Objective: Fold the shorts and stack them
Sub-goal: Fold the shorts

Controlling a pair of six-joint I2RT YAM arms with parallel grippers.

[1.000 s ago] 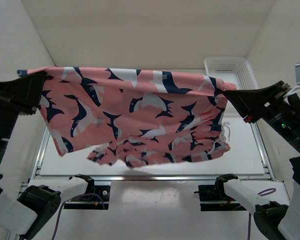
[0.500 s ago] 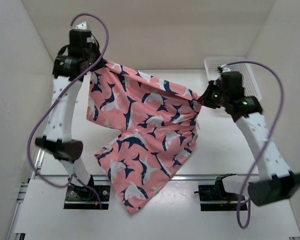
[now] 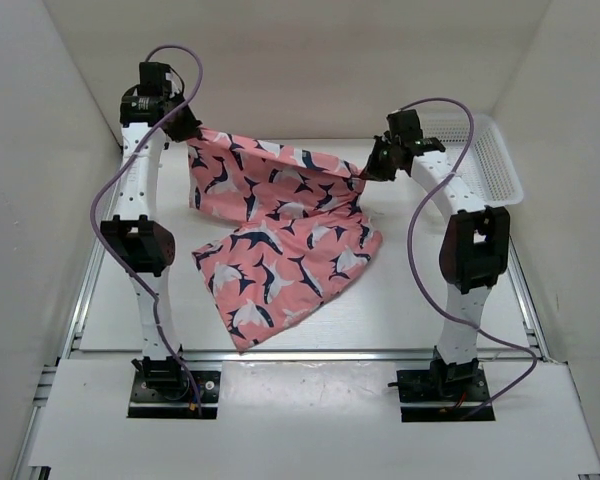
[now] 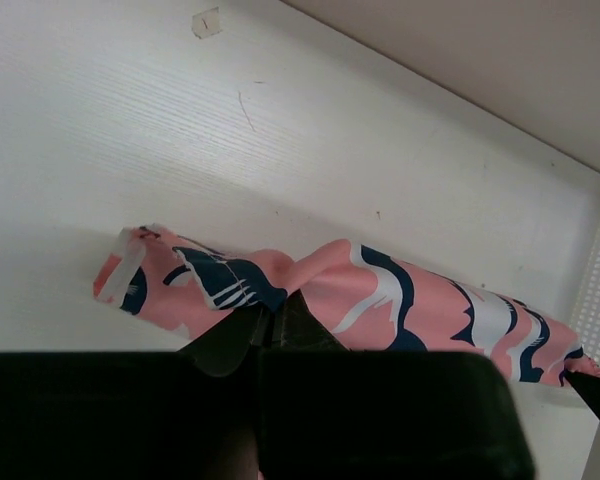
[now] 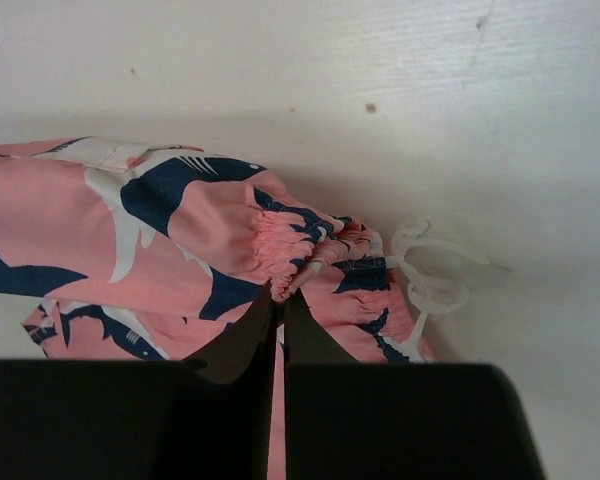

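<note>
The right claw (image 5: 277, 300) is pinching the gathered waistband of the shorts (image 5: 130, 240), jaws pressing together on the fabric, while a white drawstring (image 5: 430, 272) is curling out beside it against the white surface (image 5: 380, 80).

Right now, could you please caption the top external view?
Left pincer and right pincer grip the shorts by opposite corners, lower half draped on the table.

Top cam high, near side, looks down over whole bench (image 3: 420, 305); wrist cams close on shorts (image 4: 430, 305), shared by all.
</note>
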